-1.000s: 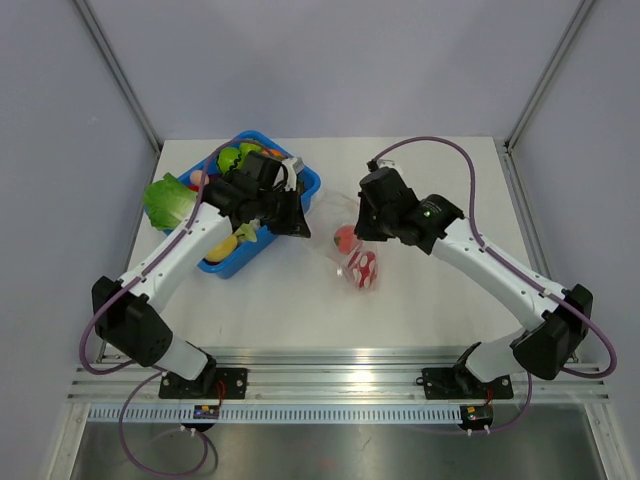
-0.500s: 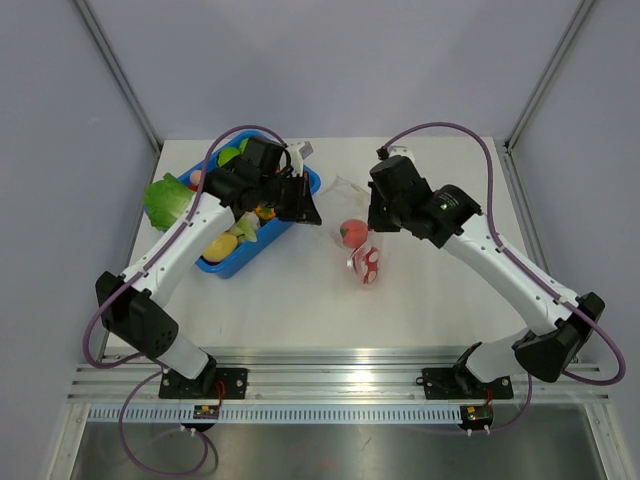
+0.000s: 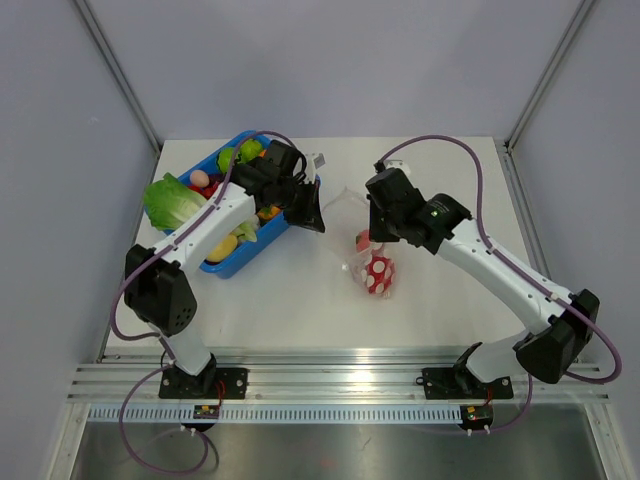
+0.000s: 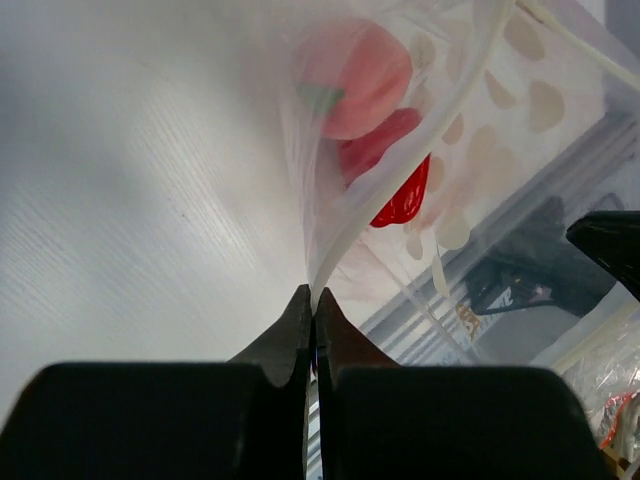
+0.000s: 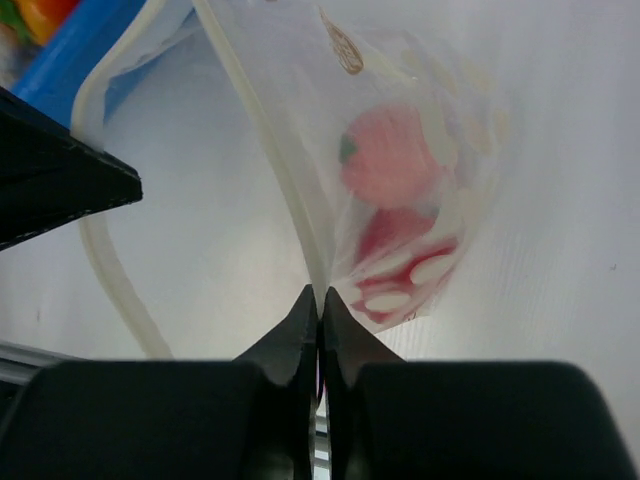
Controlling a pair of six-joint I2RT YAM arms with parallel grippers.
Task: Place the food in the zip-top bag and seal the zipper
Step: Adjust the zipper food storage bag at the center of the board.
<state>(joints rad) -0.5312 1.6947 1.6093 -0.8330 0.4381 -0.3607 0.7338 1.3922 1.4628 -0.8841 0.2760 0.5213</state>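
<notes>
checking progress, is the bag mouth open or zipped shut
Open: in the right wrist view the two strips of the zipper bow wide apart at the mouth of the zip-top bag.

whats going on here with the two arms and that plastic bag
Both arms hold the zip-top bag between them over the table. The left hand and the right hand are each shut on its mouth edge. Red food sits inside the bag. The zipper gapes open and is not yet sealed. More toy food lies in the blue bin on the left.
</notes>
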